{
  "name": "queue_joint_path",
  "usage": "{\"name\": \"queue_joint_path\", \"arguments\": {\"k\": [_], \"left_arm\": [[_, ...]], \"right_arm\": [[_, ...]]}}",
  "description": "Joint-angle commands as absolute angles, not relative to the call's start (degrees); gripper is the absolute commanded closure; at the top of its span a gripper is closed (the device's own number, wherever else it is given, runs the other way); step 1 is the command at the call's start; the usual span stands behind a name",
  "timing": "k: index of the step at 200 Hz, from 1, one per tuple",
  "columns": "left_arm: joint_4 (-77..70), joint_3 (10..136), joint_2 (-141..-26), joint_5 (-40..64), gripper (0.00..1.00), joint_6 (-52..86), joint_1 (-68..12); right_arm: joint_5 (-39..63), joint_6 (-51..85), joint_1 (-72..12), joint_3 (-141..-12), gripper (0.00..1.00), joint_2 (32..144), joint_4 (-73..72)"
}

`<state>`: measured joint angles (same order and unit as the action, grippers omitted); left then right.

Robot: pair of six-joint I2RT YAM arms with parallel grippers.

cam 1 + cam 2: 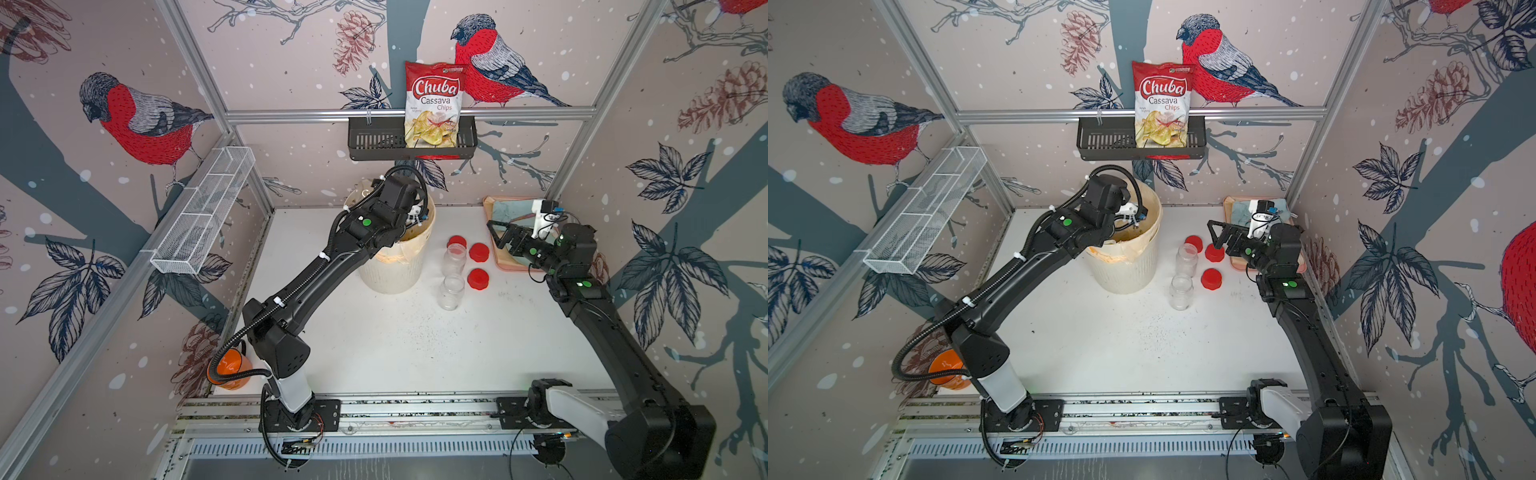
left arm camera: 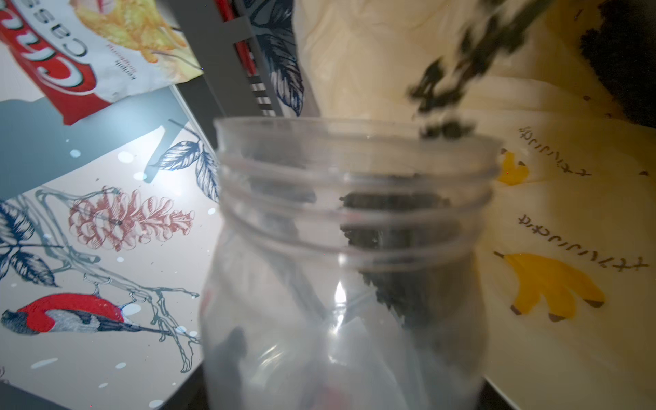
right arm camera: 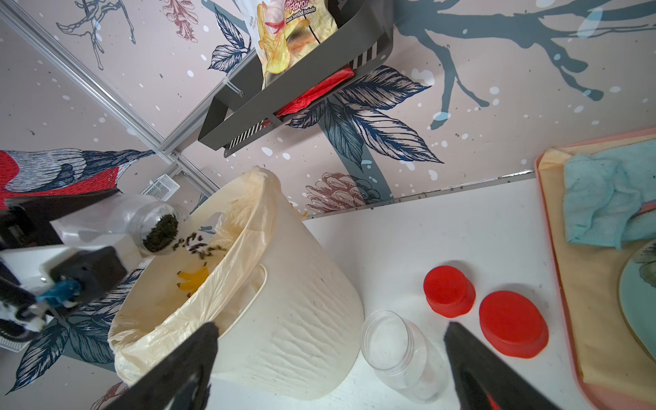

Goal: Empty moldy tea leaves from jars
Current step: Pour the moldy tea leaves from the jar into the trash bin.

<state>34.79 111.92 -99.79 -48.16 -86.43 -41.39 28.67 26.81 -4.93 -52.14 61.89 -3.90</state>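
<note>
A wire basket hung on the left wall, and an orange cup sat at the lower left corner of the table. Left of centre in both top views, the left gripper reached over the bin. The wrist hid it from above, but the right wrist view showed its fingers pinching a held jar by the body. That jar lay tipped, mouth toward the bin's liner. Tea leaves were heaped at the mouth, and more bits hung in the air between mouth and liner. On the back wall above, a chips bag stood in a black basket. Right of the bin, an upper jar and a lower jar stood upright, lidless and empty. Red lids lay just beside them. Further right, the right gripper hung at the left edge of the tray, fingers spread wide with nothing between them. A blue cloth lay in the tray.
</note>
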Motion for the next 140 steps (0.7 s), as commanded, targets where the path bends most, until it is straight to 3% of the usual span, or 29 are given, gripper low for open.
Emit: {"name": "queue_joint_path", "arguments": {"k": [1, 42, 84, 140], "left_arm": [[34.5, 113.1, -99.9, -48.8, 0.31, -88.1, -41.4], [38.6, 106.7, -99.5, -47.6, 0.31, -82.3, -41.6], [37.2, 113.5, -101.1, -48.5, 0.31, -86.3, -41.6], [40.6, 109.1, -100.6, -45.7, 0.31, -81.0, -41.6]], "right_arm": [[29.1, 26.8, -5.0, -52.3, 0.0, 61.9, -5.6], [29.4, 27.1, -5.0, -52.4, 0.01, 62.0, -5.6], [29.4, 27.0, -5.1, -52.6, 0.01, 61.9, -5.5], [29.5, 27.2, -5.1, -52.4, 0.01, 61.9, -5.8]]}}
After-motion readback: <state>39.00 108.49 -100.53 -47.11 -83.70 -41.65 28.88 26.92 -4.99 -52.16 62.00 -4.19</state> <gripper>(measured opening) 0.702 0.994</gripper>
